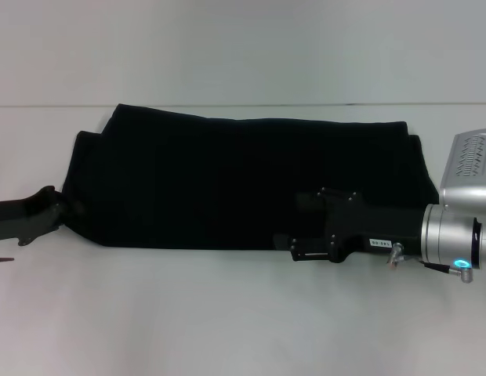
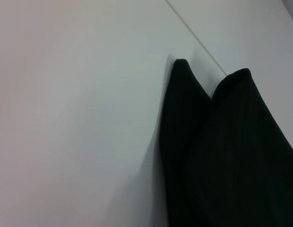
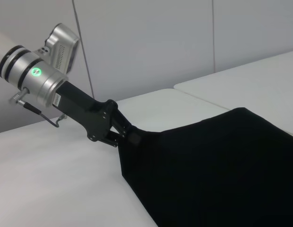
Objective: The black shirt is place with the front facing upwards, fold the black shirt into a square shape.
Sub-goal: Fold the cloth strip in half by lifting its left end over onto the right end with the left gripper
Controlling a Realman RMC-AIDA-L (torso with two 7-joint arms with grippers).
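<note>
White counter (image 1: 227, 313) carries the black shirt (image 1: 227, 184) already folded into a long band, my left pincer (image 1: 64, 210) closing on its left end, my right pincer (image 1: 306, 205) over the cloth, grip unclear; next, fold end over end.

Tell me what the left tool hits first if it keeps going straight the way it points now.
The left tool points toward the robot's right, at the left end of the black shirt. It already sits at that edge and seems to touch it, so the shirt comes first. Depth is hard to judge.
</note>
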